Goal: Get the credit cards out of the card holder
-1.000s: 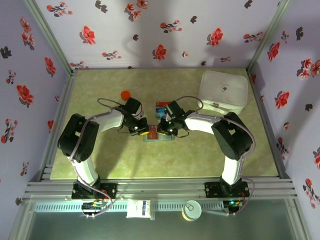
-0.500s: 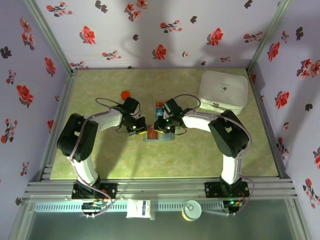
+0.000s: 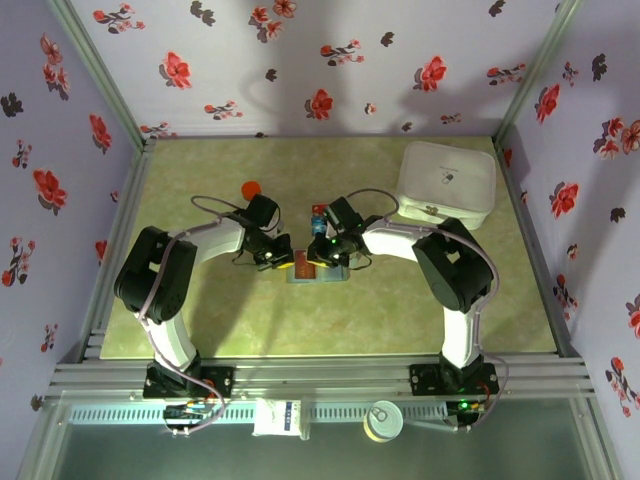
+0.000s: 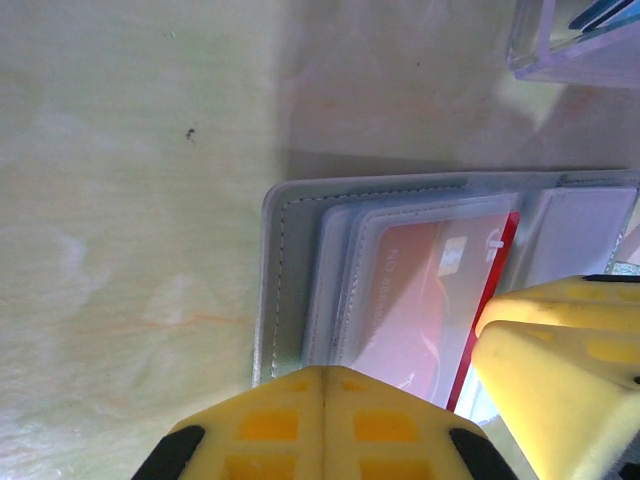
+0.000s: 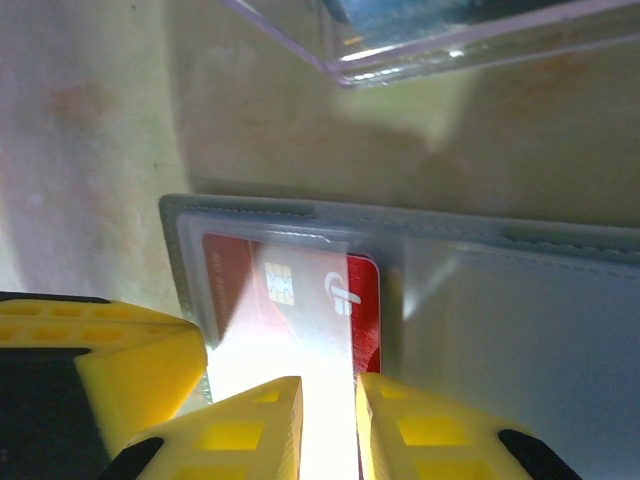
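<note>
The grey card holder (image 3: 318,274) lies open on the table between both grippers. A red credit card (image 5: 285,285) with a gold chip sits in its clear sleeve, its right edge poking out; it shows in the left wrist view too (image 4: 430,290). My left gripper (image 4: 322,385) is shut, its tip resting on the holder's (image 4: 285,280) left panel. My right gripper (image 5: 328,400) stands just over the red card with a narrow gap between its fingers, glare filling the gap. The two grippers (image 3: 283,263) (image 3: 325,258) are nearly touching.
A clear plastic box (image 3: 320,212) holding blue cards (image 5: 420,12) sits just beyond the holder. A big white rounded box (image 3: 447,183) stands at the back right, and a small orange-red object (image 3: 250,188) at the back left. Floral walls close in the table.
The right arm has shifted slightly left over the holder and its jaws have parted a little. The left gripper has stayed shut in place.
</note>
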